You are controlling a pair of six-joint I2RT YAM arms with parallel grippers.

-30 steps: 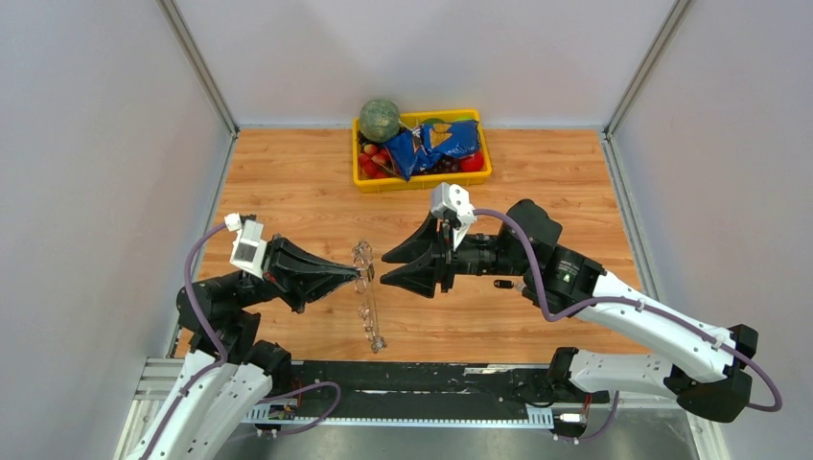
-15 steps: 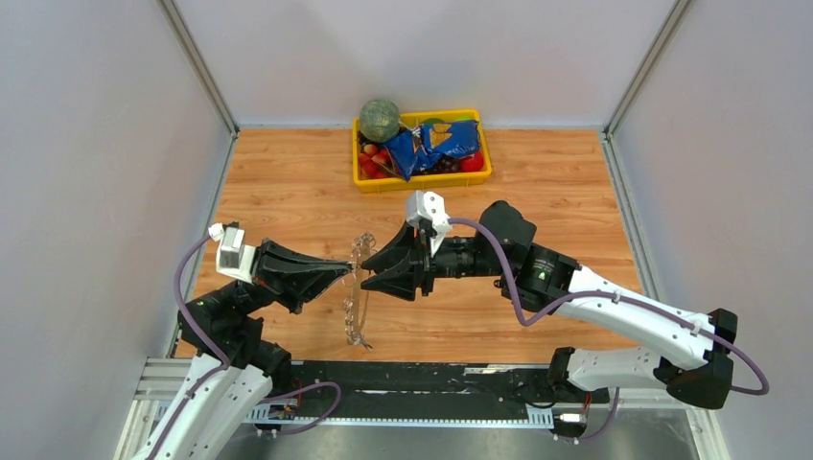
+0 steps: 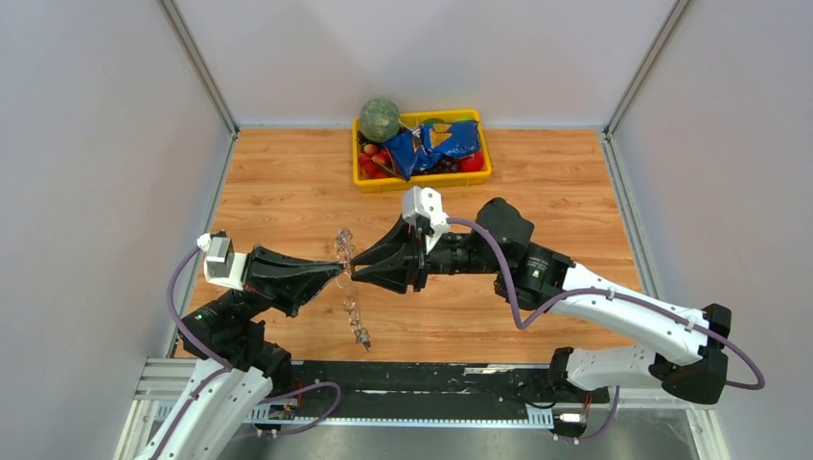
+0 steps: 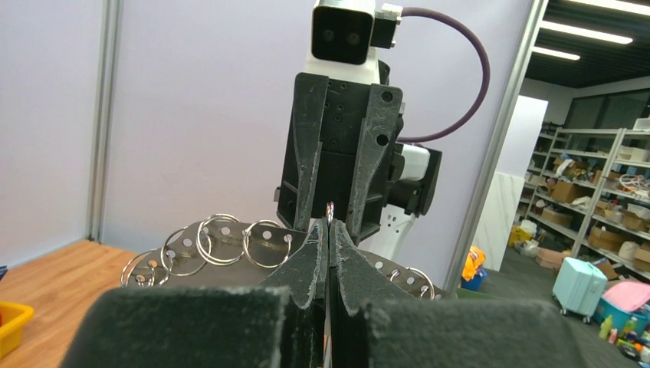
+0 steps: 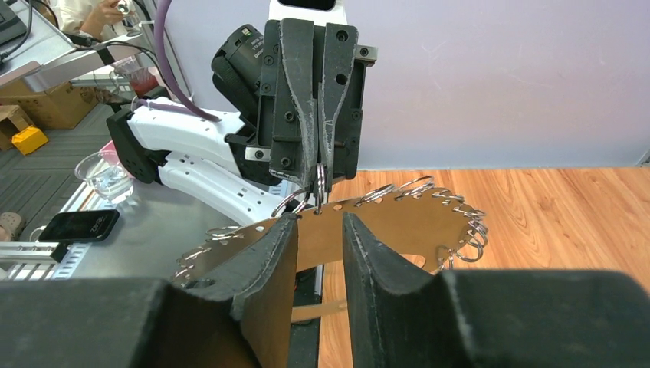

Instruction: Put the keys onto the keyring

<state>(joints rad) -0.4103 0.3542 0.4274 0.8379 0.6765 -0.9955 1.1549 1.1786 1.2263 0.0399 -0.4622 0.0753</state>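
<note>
The keyring (image 3: 350,287) is a thin silver plate fringed with small rings, hanging above the wooden table at centre left. My left gripper (image 3: 340,272) is shut on one small ring at its edge, seen pinched at the tips in the left wrist view (image 4: 329,227). My right gripper (image 3: 356,264) faces it tip to tip and is open. In the right wrist view its fingers (image 5: 318,222) straddle the keyring (image 5: 398,222) edge, just below the left gripper (image 5: 319,182). The plate (image 4: 230,244) spreads to both sides of my left tips. The keys are out of view.
A yellow tray (image 3: 422,182) stands at the back centre, holding a green ball (image 3: 380,119), a blue bag (image 3: 436,146) and red items. Grey walls close in the table on three sides. The arm bases and a black rail lie along the near edge.
Both grippers shifted left, the left carrying the keyring with it. The right gripper came up to the keyring's edge and its jaws narrowed.
</note>
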